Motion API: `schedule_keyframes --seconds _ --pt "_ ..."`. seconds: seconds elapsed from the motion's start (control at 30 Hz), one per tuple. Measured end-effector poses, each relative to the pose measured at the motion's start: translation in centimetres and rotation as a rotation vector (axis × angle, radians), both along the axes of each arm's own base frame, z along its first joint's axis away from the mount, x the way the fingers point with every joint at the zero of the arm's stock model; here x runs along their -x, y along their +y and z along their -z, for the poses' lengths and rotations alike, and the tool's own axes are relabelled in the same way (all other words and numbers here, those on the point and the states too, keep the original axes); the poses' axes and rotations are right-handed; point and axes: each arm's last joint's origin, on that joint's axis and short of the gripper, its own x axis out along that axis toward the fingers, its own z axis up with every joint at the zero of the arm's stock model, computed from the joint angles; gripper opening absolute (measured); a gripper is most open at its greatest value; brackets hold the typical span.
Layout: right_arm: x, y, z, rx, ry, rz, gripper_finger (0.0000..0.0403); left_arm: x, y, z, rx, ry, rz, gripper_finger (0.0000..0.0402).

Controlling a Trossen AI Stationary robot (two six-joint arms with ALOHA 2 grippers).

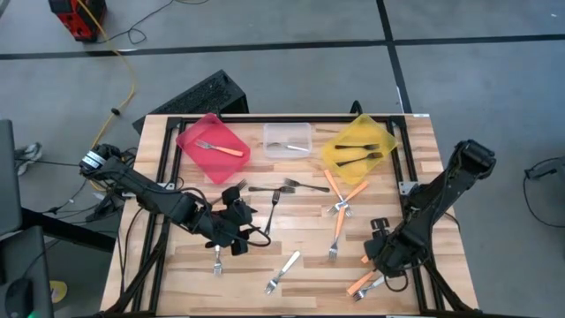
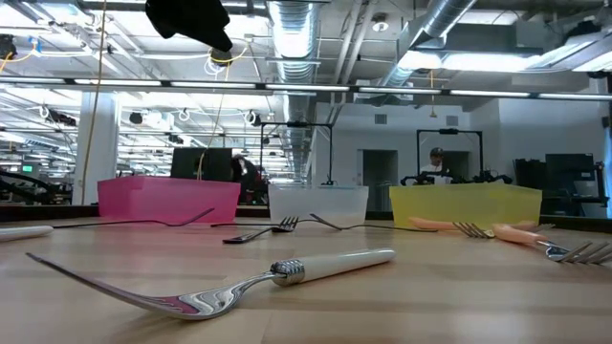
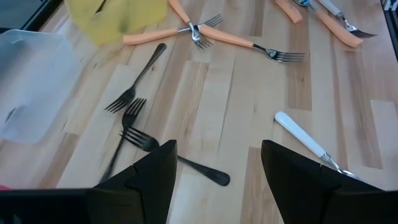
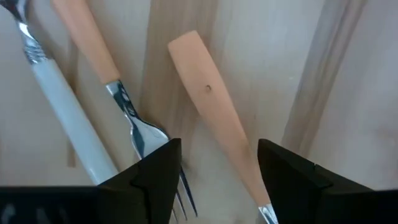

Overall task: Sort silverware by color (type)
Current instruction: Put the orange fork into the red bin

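My right gripper [image 1: 380,253] points down near the table's near right corner, open. Its fingers stand on either side of an orange-handled fork's handle [image 4: 211,118], and no touch shows. Beside it lie another orange-handled fork [image 4: 99,56] and a white-handled fork [image 4: 62,118]. My left gripper [image 3: 217,168] hangs open above the table's left middle [image 1: 234,221], over three dark forks [image 3: 134,81]. More orange-handled forks [image 1: 340,199] and white-handled forks [image 1: 284,272] lie flat on the wood.
At the far edge stand a red bin [image 1: 199,132] holding an orange-handled fork, a clear bin [image 1: 288,131] holding a silver fork, and a yellow bin [image 1: 381,137] holding two dark forks. A white-handled fork [image 2: 239,282] lies close to the near edge.
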Motion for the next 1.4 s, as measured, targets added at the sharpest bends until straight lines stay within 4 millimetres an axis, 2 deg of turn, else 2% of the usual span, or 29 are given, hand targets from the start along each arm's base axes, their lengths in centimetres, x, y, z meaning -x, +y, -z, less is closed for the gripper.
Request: schedule_keyframes --seconds 0.27,0.43,0.8,0.9,1.13,1.4 --pt "-0.5 -0.1 0.5 0.048 -0.025 -0.033 0.0246 0.0 0.0 0.0 -0.014 -0.006 -0.012 0.0219" --pt "-0.8 -0.2 0.6 0.058 -0.036 -0.079 0.0233 0.1 0.1 0.1 -0.026 0.011 -0.014 0.0219" --pt "-1.1 0.4 2.6 0.091 0.028 -0.106 0.022 0.2 0.2 0.2 -0.026 0.024 -0.013 0.0219" --pt "-1.1 0.4 2.6 0.085 0.026 -0.104 0.0197 0.2 0.2 0.2 -0.026 0.024 -0.014 0.0219" --pt "-1.1 0.5 2.5 0.077 0.016 -0.125 0.0108 0.2 0.2 0.2 -0.029 0.022 -0.017 0.0219" --pt "-2.1 0.2 2.1 0.092 -0.03 -0.078 0.0101 0.1 0.1 0.1 -0.056 0.014 0.009 0.0219"
